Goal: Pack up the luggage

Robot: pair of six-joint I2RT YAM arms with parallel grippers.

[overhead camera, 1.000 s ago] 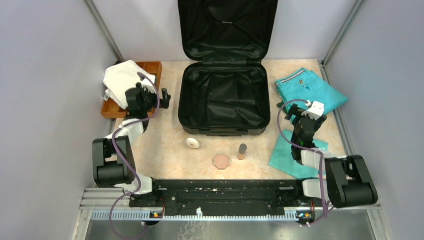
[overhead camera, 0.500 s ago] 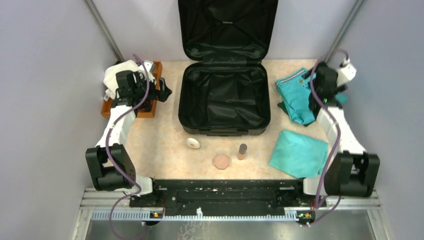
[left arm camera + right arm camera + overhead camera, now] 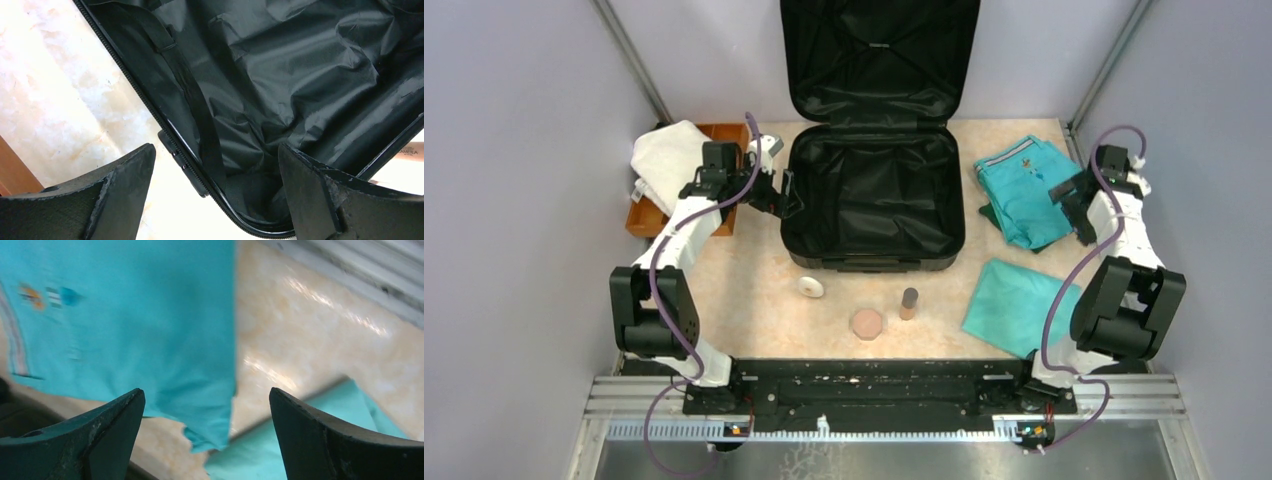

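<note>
The luggage (image 3: 874, 190) lies open in the middle of the table, its lid standing against the back wall and its black lining bare. My left gripper (image 3: 782, 196) hovers open at the luggage's left rim. In the left wrist view the zipper edge and lining (image 3: 300, 65) run between the spread fingers of the left gripper (image 3: 215, 170). My right gripper (image 3: 1076, 212) hangs open over the right edge of a folded teal garment (image 3: 1022, 190). The right wrist view shows the right gripper (image 3: 207, 405) above that garment's corner (image 3: 125, 315), holding nothing.
A brown wooden tray (image 3: 729, 218) with a white cloth (image 3: 667, 160) sits at the left. In front of the luggage lie a white disc (image 3: 811, 286), a pink octagonal piece (image 3: 866, 323) and a small brown cylinder (image 3: 909, 300). A flat teal cloth (image 3: 1019, 305) lies front right.
My left gripper moved right from the tray to the luggage's left rim. The right arm moved a little right, to the teal garment's right side. Both stayed open.
</note>
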